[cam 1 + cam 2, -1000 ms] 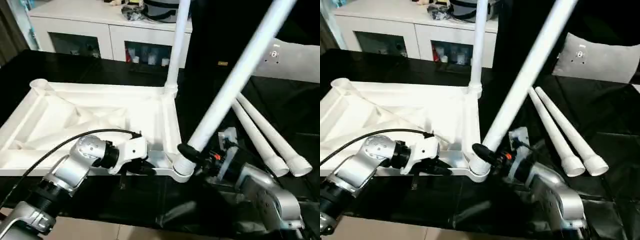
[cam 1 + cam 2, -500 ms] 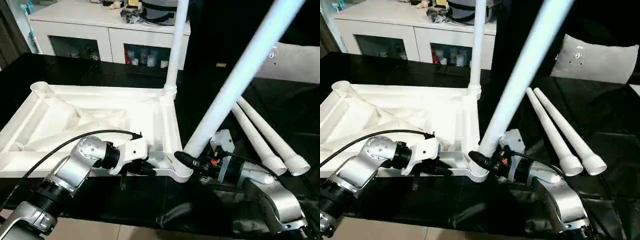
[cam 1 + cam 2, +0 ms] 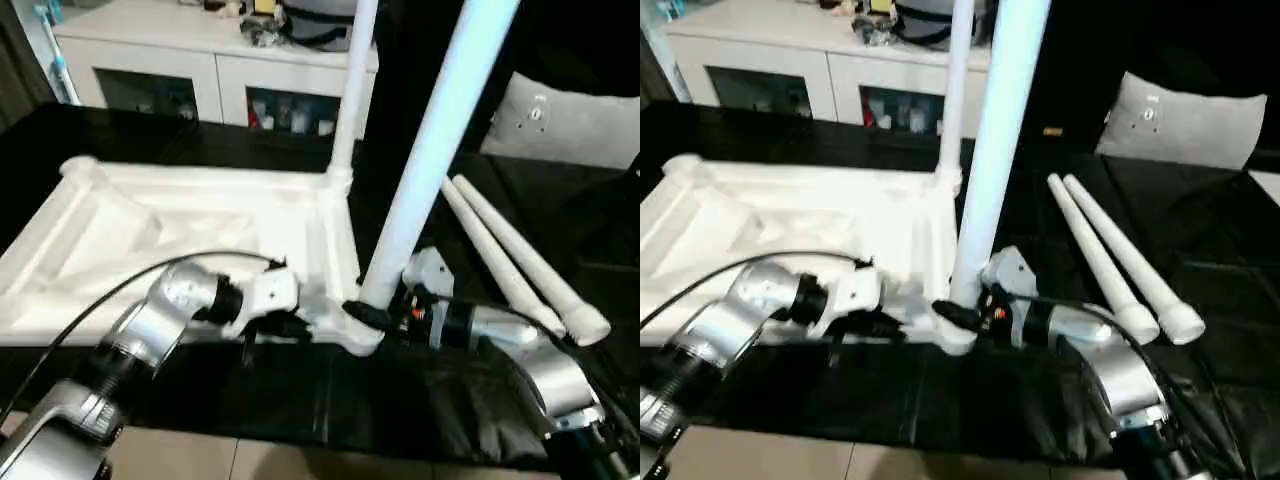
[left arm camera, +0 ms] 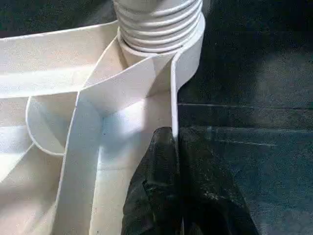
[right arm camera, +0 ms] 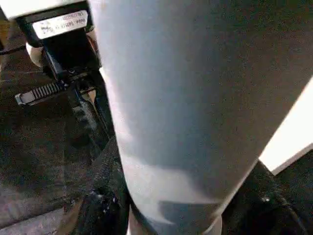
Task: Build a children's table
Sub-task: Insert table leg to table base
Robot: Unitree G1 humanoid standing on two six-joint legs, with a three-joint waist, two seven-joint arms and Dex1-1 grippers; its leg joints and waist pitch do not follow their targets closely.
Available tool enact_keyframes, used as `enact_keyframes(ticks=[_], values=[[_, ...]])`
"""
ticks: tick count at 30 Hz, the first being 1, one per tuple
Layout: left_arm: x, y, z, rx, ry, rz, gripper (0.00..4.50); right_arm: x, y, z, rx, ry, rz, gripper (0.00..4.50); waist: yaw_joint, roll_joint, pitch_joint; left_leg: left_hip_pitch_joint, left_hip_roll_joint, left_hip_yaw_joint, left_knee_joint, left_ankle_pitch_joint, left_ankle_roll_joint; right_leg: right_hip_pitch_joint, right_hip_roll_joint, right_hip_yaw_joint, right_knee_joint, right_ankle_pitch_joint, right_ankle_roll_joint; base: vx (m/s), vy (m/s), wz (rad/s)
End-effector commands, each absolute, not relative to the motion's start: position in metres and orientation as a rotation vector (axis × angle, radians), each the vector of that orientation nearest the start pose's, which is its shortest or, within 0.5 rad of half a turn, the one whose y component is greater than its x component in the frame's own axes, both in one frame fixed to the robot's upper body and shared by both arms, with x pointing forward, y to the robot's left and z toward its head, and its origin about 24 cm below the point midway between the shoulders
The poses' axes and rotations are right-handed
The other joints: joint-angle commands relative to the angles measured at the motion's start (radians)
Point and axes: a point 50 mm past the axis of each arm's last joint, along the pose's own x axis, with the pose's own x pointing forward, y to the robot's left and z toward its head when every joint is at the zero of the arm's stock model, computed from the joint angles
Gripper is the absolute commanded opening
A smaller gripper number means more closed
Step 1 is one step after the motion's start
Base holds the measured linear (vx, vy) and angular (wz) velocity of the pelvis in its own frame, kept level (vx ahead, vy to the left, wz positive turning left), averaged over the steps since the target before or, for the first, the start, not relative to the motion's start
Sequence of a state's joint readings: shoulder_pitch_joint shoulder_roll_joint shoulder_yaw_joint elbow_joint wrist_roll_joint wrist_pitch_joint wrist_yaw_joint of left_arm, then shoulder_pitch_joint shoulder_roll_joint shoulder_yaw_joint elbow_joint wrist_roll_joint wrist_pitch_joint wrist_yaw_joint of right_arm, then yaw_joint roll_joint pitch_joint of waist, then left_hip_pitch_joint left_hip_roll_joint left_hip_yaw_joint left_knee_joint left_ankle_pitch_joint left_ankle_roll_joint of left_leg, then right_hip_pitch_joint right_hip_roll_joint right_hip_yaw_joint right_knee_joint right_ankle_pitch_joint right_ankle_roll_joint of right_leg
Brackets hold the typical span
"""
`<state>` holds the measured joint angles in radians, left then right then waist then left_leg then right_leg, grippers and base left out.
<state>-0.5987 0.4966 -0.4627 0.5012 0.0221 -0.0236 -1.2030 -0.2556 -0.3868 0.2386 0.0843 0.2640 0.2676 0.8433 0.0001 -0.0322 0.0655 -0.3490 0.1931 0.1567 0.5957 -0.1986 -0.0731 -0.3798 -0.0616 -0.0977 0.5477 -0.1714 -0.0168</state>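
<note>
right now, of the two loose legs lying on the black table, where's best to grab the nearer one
Probably mid-shaft on the nearer loose leg, coming from above with the fingers across it. It lies flat, beside the other loose leg, with a gap between them; the wide ribbed end looks harder to clamp.

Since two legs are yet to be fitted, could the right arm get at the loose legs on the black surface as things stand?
Probably not yet: the right gripper is clamped on the leg at the tabletop's near corner socket. The loose legs lie beside it, unobstructed.

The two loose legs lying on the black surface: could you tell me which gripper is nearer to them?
Right. The right gripper grips the leg being fitted at the top's near corner socket, beside the two loose legs. The left gripper pinches the tabletop's near rim, farther away.
</note>
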Motion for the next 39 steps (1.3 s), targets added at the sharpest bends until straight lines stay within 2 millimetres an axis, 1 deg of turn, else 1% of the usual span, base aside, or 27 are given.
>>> enact_keyframes(ticks=[1,2,3,4,6,7,8,9,10,11,12,13,14,15,16,17,18,19,20,21,23,25,27,31,33,35,39], values=[[0.333,0.150,0.088,0.764,0.339,-1.282,0.00,0.250,-0.129,0.011,-0.093,0.494,1.109,1.90,-0.024,0.014,-0.020,0.036,0.038,-0.035,-0.089,-0.577,-0.001,0.012,-0.076,0.001,-0.118,-0.674,-0.017,0.000,0.000,0.00],[0.334,0.151,0.089,0.770,0.339,-1.280,0.00,0.251,-0.129,0.011,-0.091,0.491,1.107,1.90,-0.024,0.025,-0.012,0.034,0.050,-0.046,-0.105,-0.636,-0.012,0.022,-0.076,-0.007,-0.110,-0.632,-0.027,-0.034,0.051,-0.03],[0.335,0.152,0.090,0.773,0.340,-1.279,0.00,0.252,-0.128,0.011,-0.089,0.487,1.104,1.90,-0.028,0.029,-0.009,0.036,0.055,-0.050,-0.111,-0.673,-0.019,0.026,-0.077,-0.012,-0.107,-0.607,-0.034,-0.034,0.051,-0.03],[0.336,0.152,0.091,0.774,0.340,-1.278,0.00,0.252,-0.127,0.012,-0.088,0.484,1.103,1.90,-0.032,0.027,-0.006,0.026,0.060,-0.056,-0.124,-0.710,-0.031,0.039,-0.079,-0.012,-0.089,-0.564,-0.041,0.000,0.000,0.00],[0.336,0.154,0.091,0.777,0.344,-1.278,0.00,0.254,-0.126,0.012,-0.080,0.478,1.095,1.90,-0.034,0.022,0.003,0.046,0.051,-0.050,-0.117,-0.736,-0.041,0.021,-0.089,-0.019,-0.110,-0.650,-0.033,0.000,0.000,0.00],[0.337,0.155,0.090,0.778,0.346,-1.280,0.00,0.255,-0.126,0.012,-0.076,0.474,1.087,1.90,-0.042,0.021,0.006,0.064,0.036,-0.044,-0.091,-0.707,-0.034,0.009,-0.091,-0.048,-0.149,-0.736,-0.003,0.000,0.000,0.00],[0.337,0.158,0.089,0.771,0.354,-1.279,0.00,0.256,-0.124,0.012,-0.061,0.469,1.067,1.90,-0.043,0.036,0.016,0.056,0.045,-0.045,-0.102,-0.723,-0.028,0.027,-0.084,-0.082,-0.147,-0.739,0.020,0.000,0.000,0.00],[0.337,0.158,0.089,0.771,0.354,-1.279,0.00,0.256,-0.124,0.012,-0.061,0.469,1.067,1.90,-0.042,0.043,0.020,0.019,0.066,-0.050,-0.139,-0.773,-0.037,0.067,-0.074,-0.087,-0.094,-0.663,0.018,0.000,0.000,0.00],[0.336,0.159,0.088,0.767,0.357,-1.279,0.00,0.257,-0.124,0.012,-0.053,0.467,1.059,1.90,0.017,0.048,0.010,-0.066,0.106,-0.048,-0.224,-0.861,-0.061,0.135,-0.063,0.007,0.119,-0.287,-0.032,-0.052,-0.036,0.07],[0.334,0.159,0.087,0.756,0.362,-1.286,0.00,0.258,-0.123,0.012,-0.041,0.465,1.046,1.90,0.036,0.026,0.018,0.019,0.058,0.017,-0.215,-0.791,-0.071,0.025,-0.046,0.045,0.095,-0.346,-0.060,0.010,-0.123,0.14],[0.331,0.159,0.085,0.741,0.368,-1.294,0.00,0.259,-0.122,0.012,-0.028,0.460,1.029,1.90,0.009,-0.030,0.002,0.050,0.021,-0.008,-0.115,-0.651,-0.057,-0.008,-0.084,0.075,-0.012,-0.637,-0.038,0.010,-0.123,0.14],[0.328,0.159,0.083,0.720,0.372,-1.302,0.00,0.260,-0.121,0.012,-0.016,0.455,1.014,1.90,0.034,-0.035,0.000,0.084,-0.023,-0.012,0.054,-0.236,-0.008,-0.059,-0.178,0.095,-0.145,-1.119,0.002,0.063,-0.131,-0.09],[0.327,0.159,0.082,0.707,0.374,-1.305,0.00,0.261,-0.120,0.012,-0.006,0.452,1.003,1.90,0.045,-0.031,-0.006,-0.019,-0.013,-0.049,0.016,-0.049,0.016,0.044,-0.193,0.114,-0.095,-1.033,-0.006,0.062,-0.057,-0.34],[0.327,0.159,0.082,0.707,0.374,-1.305,0.00,0.261,-0.120,0.012,-0.006,0.452,1.003,1.90,0.052,-0.026,-0.005,-0.035,0.001,-0.048,-0.034,-0.046,-0.003,0.058,-0.164,0.094,-0.075,-0.916,-0.010,0.062,-0.057,-0.34],[0.325,0.159,0.081,0.705,0.375,-1.304,0.00,0.263,-0.119,0.012,0.003,0.444,0.987,1.90,0.045,-0.009,-0.012,-0.020,0.028,-0.048,-0.092,-0.121,-0.018,0.039,-0.100,0.069,-0.037,-0.589,-0.068,0.079,-0.017,-0.21],[0.325,0.159,0.081,0.705,0.375,-1.304,0.00,0.263,-0.119,0.012,0.003,0.444,0.987,1.90,0.035,0.004,-0.020,0.005,0.042,-0.045,-0.098,-0.228,-0.027,0.029,-0.082,0.071,-0.014,-0.380,-0.131,0.000,0.000,0.00],[0.325,0.160,0.080,0.708,0.377,-1.303,0.00,0.264,-0.119,0.012,-0.001,0.443,0.984,1.90,0.028,0.005,-0.020,0.007,0.043,-0.044,-0.103,-0.267,-0.023,0.030,-0.083,0.072,-0.011,-0.333,-0.158,0.000,0.000,0.00],[0.325,0.160,0.080,0.711,0.381,-1.303,0.00,0.265,-0.119,0.011,-0.004,0.443,0.981,1.90,0.021,0.004,-0.020,0.003,0.041,-0.042,-0.105,-0.336,-0.019,0.037,-0.084,0.071,-0.016,-0.358,-0.181,0.000,0.000,0.00],[0.325,0.160,0.080,0.711,0.381,-1.303,0.00,0.265,-0.119,0.011,-0.004,0.443,0.981,1.90,0.019,0.003,-0.014,0.005,0.036,-0.041,-0.105,-0.399,-0.023,0.032,-0.089,0.070,-0.029,-0.455,-0.168,0.000,0.000,0.00],[0.323,0.161,0.079,0.708,0.387,-1.306,0.00,0.267,-0.119,0.012,-0.002,0.443,0.974,1.90,0.020,0.001,-0.014,0.010,0.035,-0.040,-0.103,-0.420,-0.024,0.027,-0.092,0.072,-0.037,-0.502,-0.157,0.000,0.000,0.00],[0.321,0.161,0.078,0.704,0.397,-1.312,0.00,0.268,-0.119,0.012,-0.004,0.443,0.971,1.90,0.020,-0.001,-0.015,0.007,0.033,-0.043,-0.108,-0.410,-0.021,0.033,-0.100,0.070,-0.052,-0.594,-0.117,0.000,0.000,0.00],[0.319,0.162,0.077,0.703,0.405,-1.316,0.00,0.269,-0.118,0.012,-0.010,0.442,0.969,1.90,0.020,-0.003,-0.013,0.009,0.036,-0.042,-0.110,-0.410,-0.021,0.026,-0.100,0.072,-0.056,-0.600,-0.109,0.000,0.000,0.00],[0.318,0.161,0.076,0.700,0.407,-1.317,0.00,0.269,-0.118,0.012,-0.014,0.442,0.968,1.90,0.019,-0.001,-0.013,0.009,0.038,-0.043,-0.112,-0.415,-0.022,0.025,-0.100,0.072,-0.056,-0.598,-0.108,0.000,0.000,0.00],[0.317,0.162,0.075,0.702,0.412,-1.314,0.00,0.269,-0.118,0.012,-0.017,0.442,0.968,1.90,0.012,0.002,-0.017,0.009,0.040,-0.040,-0.115,-0.402,-0.020,0.027,-0.096,0.073,-0.049,-0.511,-0.135,0.000,0.000,0.00],[0.317,0.162,0.075,0.703,0.417,-1.307,0.00,0.270,-0.119,0.012,-0.019,0.442,0.967,1.90,0.007,-0.001,-0.018,0.005,0.041,-0.038,-0.117,-0.388,-0.019,0.031,-0.095,0.074,-0.046,-0.477,-0.146,0.000,0.000,0.00],[0.316,0.162,0.074,0.688,0.422,-1.292,0.00,0.271,-0.119,0.011,-0.018,0.445,0.960,1.90,0.006,0.001,-0.018,0.010,0.038,-0.034,-0.114,-0.400,-0.017,0.027,-0.096,0.076,-0.049,-0.504,-0.146,0.000,0.000,0.00],[0.308,0.157,0.074,0.585,0.428,-1.221,0.00,0.276,-0.118,0.011,-0.018,0.447,0.891,1.90,0.003,0.001,-0.018,0.009,0.043,-0.034,-0.116,-0.398,-0.027,0.025,-0.098,0.078,-0.046,-0.512,-0.152,0.000,0.000,0.00]])
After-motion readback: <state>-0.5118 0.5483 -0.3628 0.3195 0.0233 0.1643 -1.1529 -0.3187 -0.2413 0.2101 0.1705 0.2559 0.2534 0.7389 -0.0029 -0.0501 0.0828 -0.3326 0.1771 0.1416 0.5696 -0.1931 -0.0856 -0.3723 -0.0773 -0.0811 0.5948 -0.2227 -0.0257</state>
